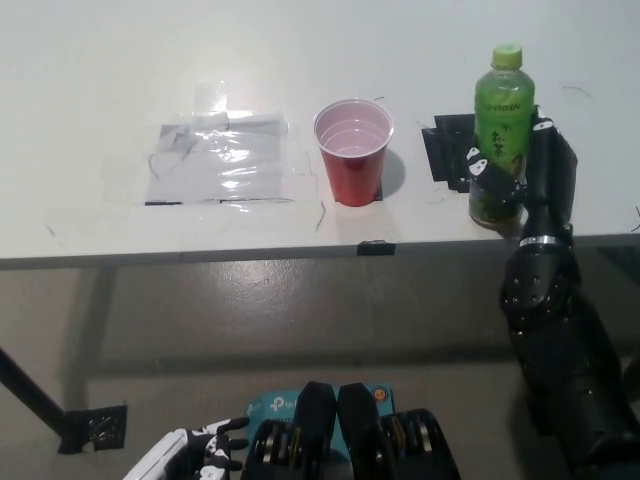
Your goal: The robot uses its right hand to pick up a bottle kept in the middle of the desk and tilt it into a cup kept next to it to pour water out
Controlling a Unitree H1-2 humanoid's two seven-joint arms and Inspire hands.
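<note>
right hand (528, 170): clamped on the green bottle (501, 130) (upright on the counter (120, 80))
red cup (353, 150): left of that hand
left hand (195, 450): low, grip unclear

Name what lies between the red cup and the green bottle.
Head view: bare desk between red cup and green bottle, then black tape beside the bottle.

Green tea bottle (499, 135) with a lime cap and green label is standing upright near the table's (90, 90) front edge on the right, dark liquid showing low in it, with black fingers (478, 160) wrapping its lower half. Red cup (353, 150) is sitting upright and open-mouthed near the bottle on its left, not touching it, pale inside.
</note>
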